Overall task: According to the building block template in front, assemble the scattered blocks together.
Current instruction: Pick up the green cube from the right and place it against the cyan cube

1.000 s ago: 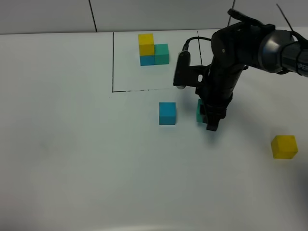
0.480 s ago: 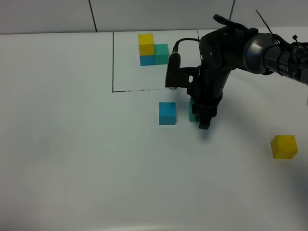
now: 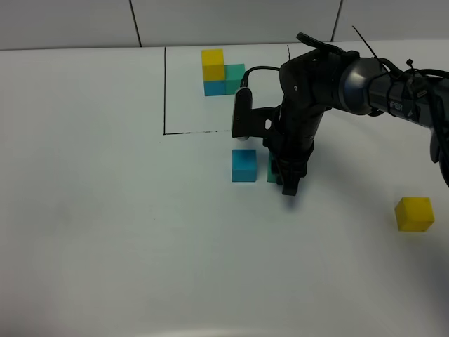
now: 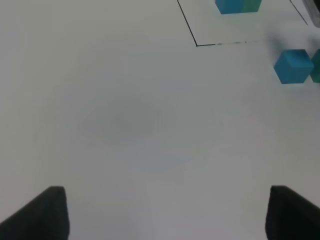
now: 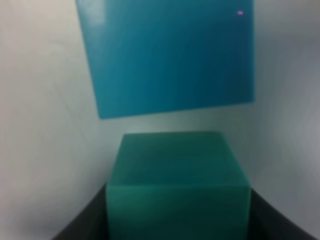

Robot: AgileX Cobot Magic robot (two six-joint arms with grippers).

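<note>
Exterior high view shows the right gripper (image 3: 288, 175), clamped on the teal-green cube (image 3: 271, 168), has scooted in just beside the sky-blue cube (image 3: 244, 166), so that pair's nearly joined like the template (image 3: 223, 71), yellow cube (image 3: 414, 213) well apart from it, left gripper (image 4: 165, 212) spread wide.

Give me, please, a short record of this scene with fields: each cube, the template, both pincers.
template: yellow on blue, teal-green alongside, inside black frame
blue cube: on table, just outside frame
teal-green cube: in right pincer, narrow gap to blue cube
yellow cube: alone, far right
right pincer: shut on teal-green cube
left pincer: open, empty
</note>
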